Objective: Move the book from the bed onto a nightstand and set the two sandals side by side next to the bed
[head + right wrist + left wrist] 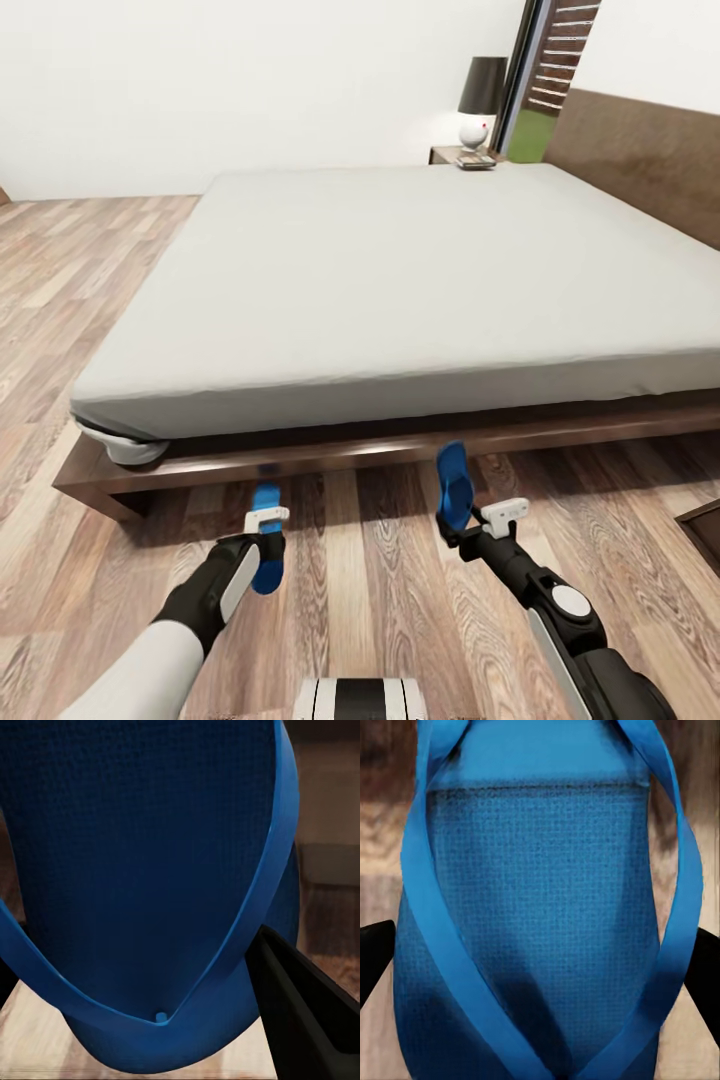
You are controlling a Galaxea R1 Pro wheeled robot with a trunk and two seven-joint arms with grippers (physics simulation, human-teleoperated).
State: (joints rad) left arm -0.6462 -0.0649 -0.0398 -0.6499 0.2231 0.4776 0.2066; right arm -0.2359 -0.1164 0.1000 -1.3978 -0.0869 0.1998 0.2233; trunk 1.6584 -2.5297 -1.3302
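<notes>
Gripping a bright blue sandal apiece, both arms reach forward over the wood plank floor in front of the bed. From the head camera the left gripper is clenched on the left sandal, which hangs close above the planks with its far end pointing toward the bed frame; the left wrist camera looks straight onto its textured footbed, the thin toe straps crossing it and a dark finger at either edge. The right gripper is clamped on the right sandal, held tilted up with its far end raised toward the frame; the right wrist camera sees its darker blue footbed, the strap plug, and a black finger pressed along its side. The two sandals are apart, one before each arm, both just short of the dark brown platform frame. Beyond them lies the bed, its plain light grey mattress bare, a brown wooden headboard running along its right side. At the far corner stands the nightstand, carrying a lamp with a dark shade and a round white base, and the book, small and dark, lying flat on its top beside the lamp base.
</notes>
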